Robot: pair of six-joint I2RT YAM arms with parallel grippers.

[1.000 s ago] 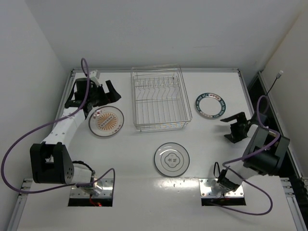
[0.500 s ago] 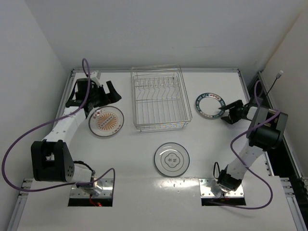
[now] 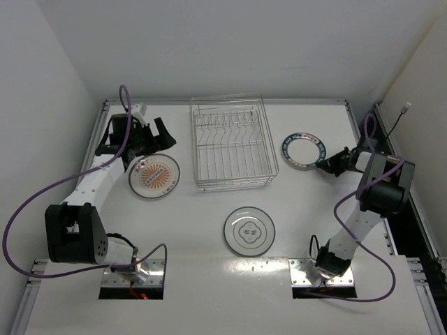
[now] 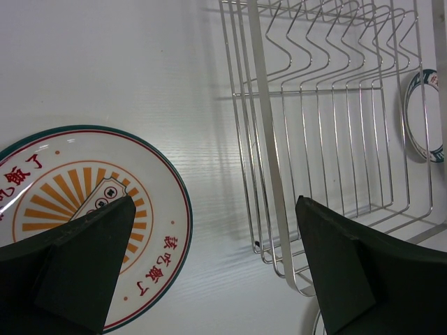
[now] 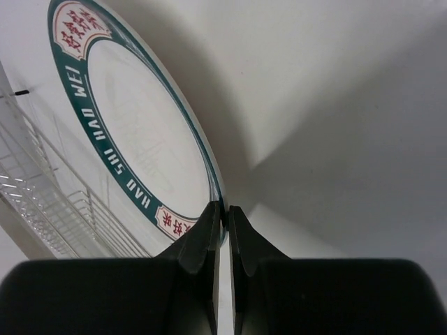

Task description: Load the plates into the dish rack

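Observation:
The silver wire dish rack (image 3: 232,144) (image 4: 328,105) stands at the back middle of the table. An orange sunburst plate (image 3: 154,175) (image 4: 84,202) lies flat to its left. My left gripper (image 3: 155,142) (image 4: 215,206) hovers open over that plate's right edge, holding nothing. A white plate with a dark ring (image 3: 249,231) lies in front of the rack. Right of the rack is a teal-ringed plate (image 3: 304,151) (image 5: 133,132). My right gripper (image 3: 327,165) (image 5: 225,209) is shut on its right rim, and that plate casts a shadow under this edge.
White walls enclose the table on the left, back and right. The two arm bases (image 3: 133,269) sit at the near edge with purple cables looping from them. The teal-ringed plate's rim (image 4: 422,115) shows past the rack in the left wrist view.
My right gripper swung left to the teal-ringed plate and shut on its rim; the plate shifted slightly left. The left arm has not moved.

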